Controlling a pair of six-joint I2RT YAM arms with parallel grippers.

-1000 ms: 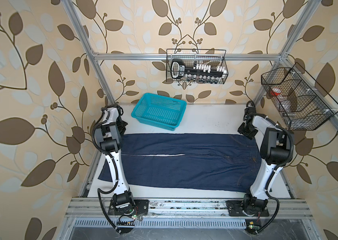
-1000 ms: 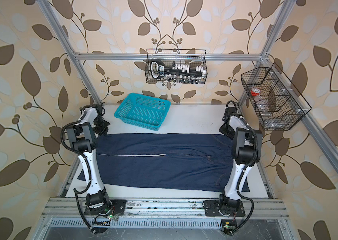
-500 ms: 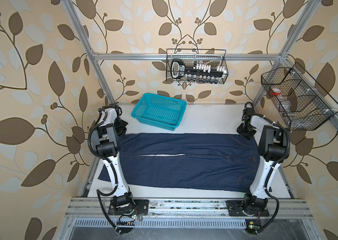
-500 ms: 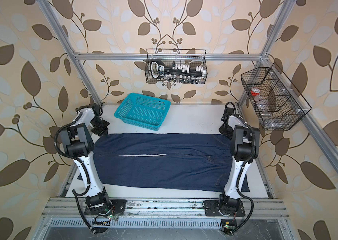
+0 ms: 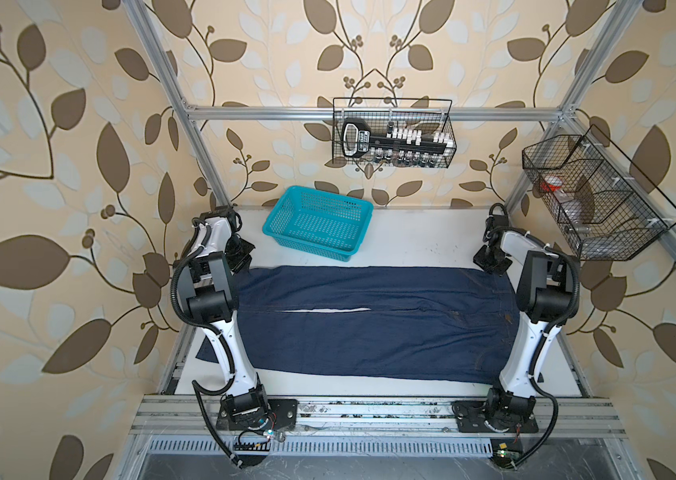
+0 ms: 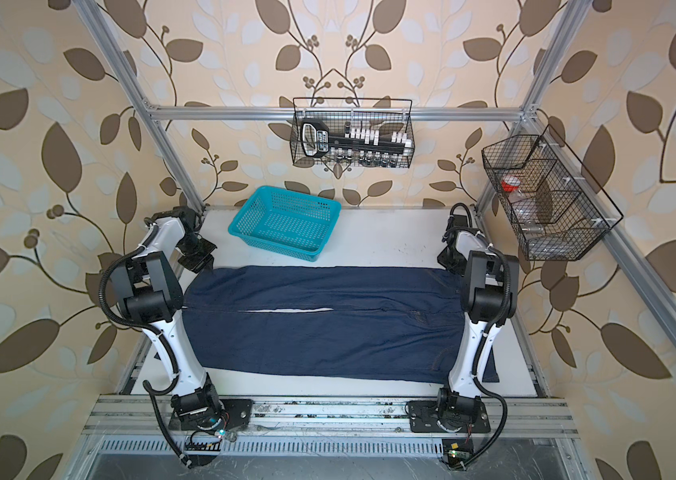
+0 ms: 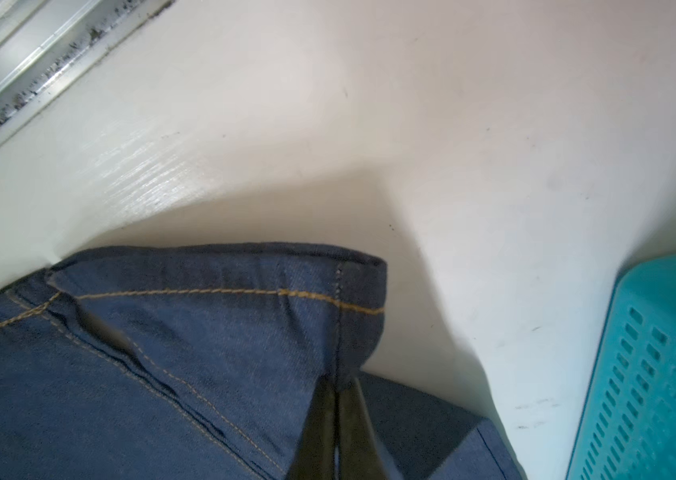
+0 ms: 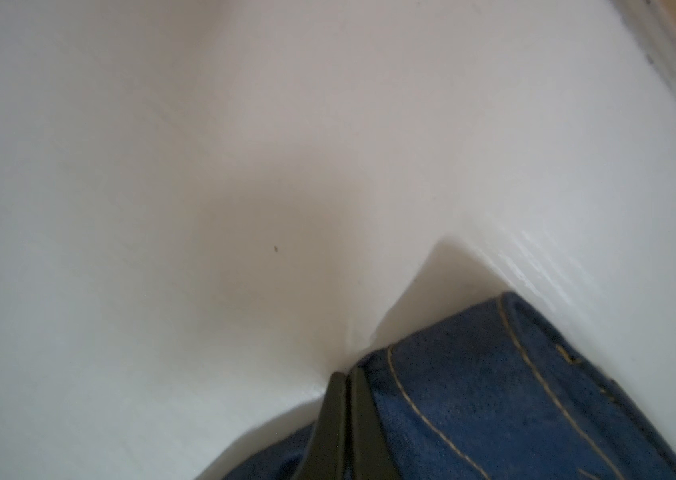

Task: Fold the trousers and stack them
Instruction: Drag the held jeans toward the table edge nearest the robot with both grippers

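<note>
White surface [image 5: 411, 232] carries the trousers [image 5: 369, 328] spread full length, unfolded; left fingers [image 7: 319, 424] pinch the far-left hem corner, right fingers [image 8: 330, 415] the far-right waistband corner. Every fold and the stacking look yet to do.

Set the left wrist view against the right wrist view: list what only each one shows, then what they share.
Only the left wrist view: the teal basket and a leg hem of the trousers crossed by one orange stitch line. Only the right wrist view: a corner of the garment with two pale parallel stitch lines. Both: the white table, a metal rail beside it, dark denim, and shut fingers pinching the cloth, those of the left gripper and the right gripper.
</note>
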